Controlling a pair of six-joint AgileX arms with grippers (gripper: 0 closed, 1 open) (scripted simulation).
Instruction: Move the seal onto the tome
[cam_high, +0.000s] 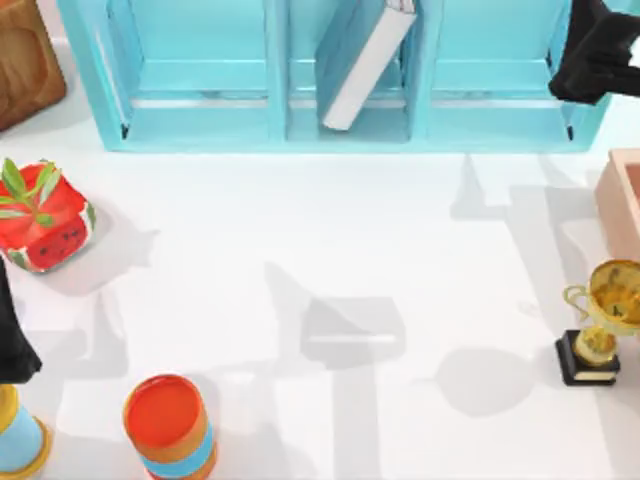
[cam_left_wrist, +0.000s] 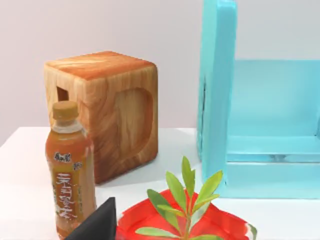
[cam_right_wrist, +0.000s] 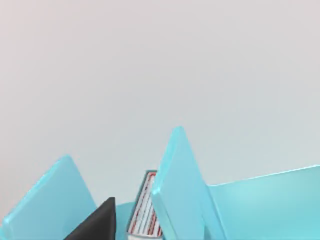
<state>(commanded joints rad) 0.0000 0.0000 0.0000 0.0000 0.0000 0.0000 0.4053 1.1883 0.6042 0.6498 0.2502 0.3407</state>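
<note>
The tome, a thick book with a teal cover and white page edges, leans tilted inside the middle compartment of the light-blue shelf unit at the back of the table. The seal is out of view. My right gripper hangs high at the shelf's back right corner, above its right compartment. In the right wrist view the shelf's dividers show against a blank wall. My left gripper sits at the table's left edge, just in front of a red potted plant.
A wooden box stands at the back left, with an orange drink bottle beside it. An orange can stands at the front left. A gold trophy on a black base and a pink box stand at the right.
</note>
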